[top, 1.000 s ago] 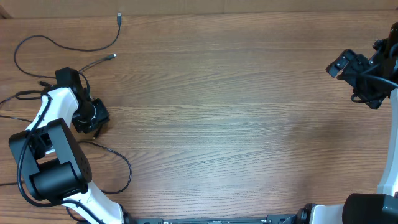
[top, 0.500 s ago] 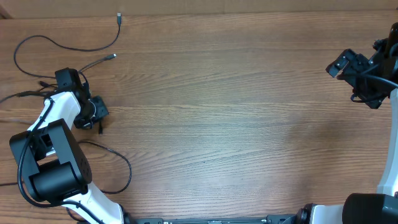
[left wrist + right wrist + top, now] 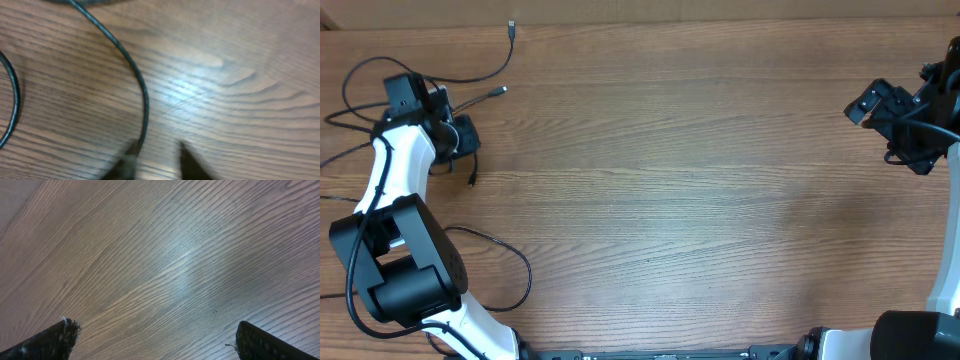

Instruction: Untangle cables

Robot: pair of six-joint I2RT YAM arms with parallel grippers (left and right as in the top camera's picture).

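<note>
Overhead, the cables (image 3: 509, 45) sprawl in loose black loops at the far-left edge of the surface (image 3: 670, 180), around the left gripper (image 3: 462, 140). Its blurred jaws stand slightly apart, with one strand (image 3: 145, 100) meeting a fingertip. The right gripper (image 3: 870, 105) hangs far right, jaws spread wide.

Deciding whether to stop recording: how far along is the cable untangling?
Not done: the left gripper is still moving among the thin black cables, no knot visible. In hand: the left gripper, blurred but open, sits beside one strand. Left: strands meet hidden under that arm; the right gripper hangs open, idle.
</note>
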